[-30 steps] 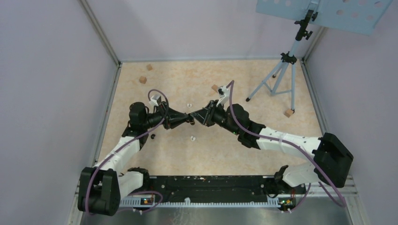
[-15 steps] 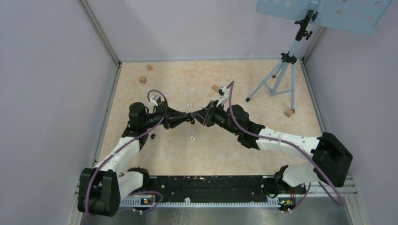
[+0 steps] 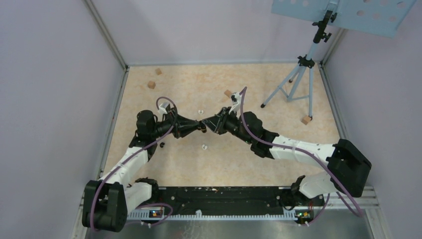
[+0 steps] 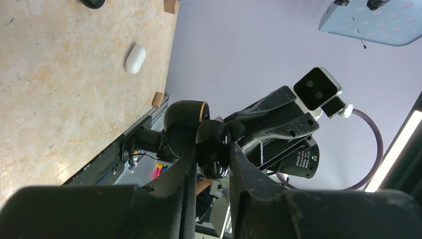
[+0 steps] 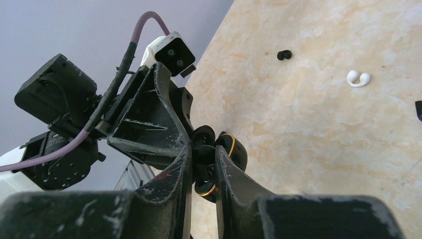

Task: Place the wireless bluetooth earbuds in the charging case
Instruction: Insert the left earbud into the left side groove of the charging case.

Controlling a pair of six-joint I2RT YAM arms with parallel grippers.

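Observation:
My two grippers meet tip to tip above the middle of the table. My left gripper point(image 3: 200, 127) point(image 4: 211, 149) is shut on a glossy black charging case point(image 4: 213, 154) whose gold-rimmed lid point(image 5: 235, 148) stands open. My right gripper point(image 3: 209, 124) point(image 5: 203, 149) is shut on a small black earbud point(image 5: 203, 142) held right at the case's opening. How far it sits inside is hidden by the fingers. A white earbud point(image 5: 358, 78) and a black earbud point(image 5: 284, 55) lie loose on the table. Two white buds point(image 3: 201, 112) point(image 3: 204, 147) and a black one point(image 3: 161, 145) show from above.
Tan wooden blocks point(image 3: 151, 84) point(image 3: 158, 71) point(image 3: 227, 93) point(image 3: 306, 120) lie scattered. A tripod stand point(image 3: 298, 79) stands at the back right. A white oval pebble-like piece point(image 4: 135, 58) lies on the table. Metal rails and walls border the table.
Both grippers stay pressed together at the same spot. The right arm has shifted slightly to the left.

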